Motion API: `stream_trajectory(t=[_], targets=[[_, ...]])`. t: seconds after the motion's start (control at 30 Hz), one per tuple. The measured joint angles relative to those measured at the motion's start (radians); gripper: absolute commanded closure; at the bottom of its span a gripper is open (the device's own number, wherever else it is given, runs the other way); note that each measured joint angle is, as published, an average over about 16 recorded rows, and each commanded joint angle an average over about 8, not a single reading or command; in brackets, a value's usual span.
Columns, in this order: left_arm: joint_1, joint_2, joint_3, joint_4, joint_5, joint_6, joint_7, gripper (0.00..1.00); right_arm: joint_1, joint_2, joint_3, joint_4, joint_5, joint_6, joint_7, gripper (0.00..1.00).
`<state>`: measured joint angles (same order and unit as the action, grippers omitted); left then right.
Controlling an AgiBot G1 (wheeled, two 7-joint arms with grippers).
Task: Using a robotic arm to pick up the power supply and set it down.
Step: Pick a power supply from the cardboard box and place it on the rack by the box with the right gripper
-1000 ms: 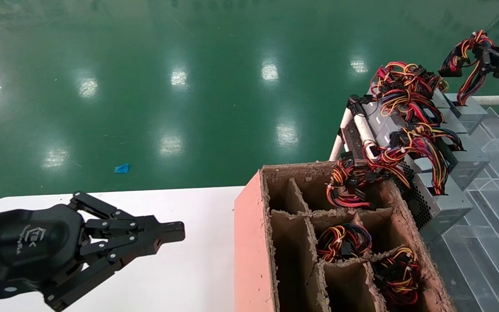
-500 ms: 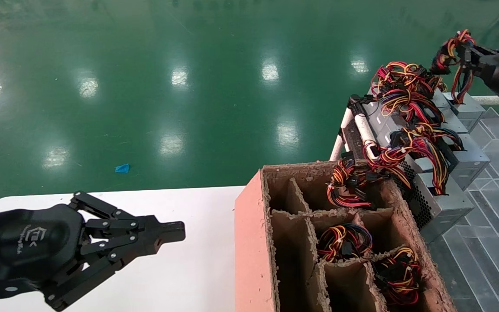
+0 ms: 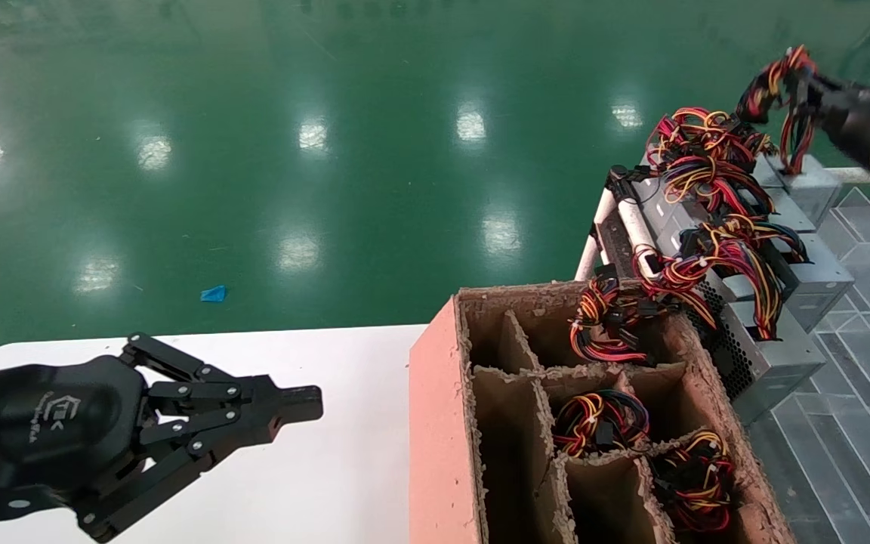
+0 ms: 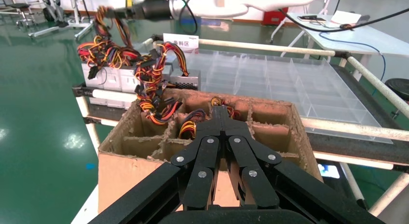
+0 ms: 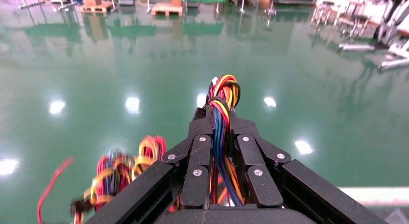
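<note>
The power supply (image 3: 805, 185), a small grey metal box, sits at about two o'clock in the head view, at the far end of the row of other power units (image 3: 771, 332) on the rack (image 3: 635, 223), with its wire bundle (image 3: 786, 98) of red, orange, yellow and black leads drawn up from it. The right gripper (image 5: 221, 119) has its fingers pinched tight on that bundle, the wires running up between them and looping out past the tips; whether the box already rests on the rack I cannot tell, since its underside is hidden. I would judge this to be the setting-down step, the pick made by the cable rather than the case. Next the gripper has to open and let go of the wires, leaving the power supply at the end of the row on the rack, beyond the partitioned cardboard box (image 3: 510, 393), where several cells already hold coiled wires and those on its left side look free. A box hanging from wires may sway, so a slow release seems wise. The left gripper (image 3: 295, 404) hangs idle over the white table (image 3: 344, 468) at eight o'clock, fingers pressed together.
</note>
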<state>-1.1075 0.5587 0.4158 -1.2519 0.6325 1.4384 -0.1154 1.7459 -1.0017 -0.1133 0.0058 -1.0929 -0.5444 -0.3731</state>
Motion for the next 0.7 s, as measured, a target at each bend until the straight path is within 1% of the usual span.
stream_trajectory(t=[0.03, 0.07, 0.1, 0.3, 0.33, 0.37, 0.7], targets=[[0.000, 0.000, 0.000, 0.000, 0.000, 0.000, 0.000, 1.00, -0.003, 0.000, 0.001, -0.001, 0.002, 0.000, -0.001, 1.00], [0.000, 0.000, 0.000, 0.000, 0.000, 0.000, 0.000, 1.00, -0.007, 0.000, 0.002, -0.002, 0.004, -0.001, -0.002, 0.97], [0.000, 0.000, 0.000, 0.000, 0.000, 0.000, 0.000, 1.00, -0.010, 0.001, 0.004, -0.003, 0.005, -0.001, -0.003, 0.86], [0.000, 0.000, 0.000, 0.000, 0.000, 0.000, 0.000, 1.00, -0.021, 0.007, 0.009, -0.004, 0.013, -0.007, -0.005, 0.11], [0.000, 0.000, 0.000, 0.000, 0.000, 0.000, 0.000, 1.00, -0.022, 0.008, 0.010, -0.004, 0.014, -0.008, -0.005, 0.02], [0.000, 0.000, 0.000, 0.000, 0.000, 0.000, 0.000, 1.00, -0.021, 0.010, 0.010, -0.003, 0.014, -0.009, -0.005, 0.00], [0.000, 0.000, 0.000, 0.000, 0.000, 0.000, 0.000, 1.00, 0.004, 0.024, 0.005, -0.001, 0.006, -0.024, 0.001, 0.00]])
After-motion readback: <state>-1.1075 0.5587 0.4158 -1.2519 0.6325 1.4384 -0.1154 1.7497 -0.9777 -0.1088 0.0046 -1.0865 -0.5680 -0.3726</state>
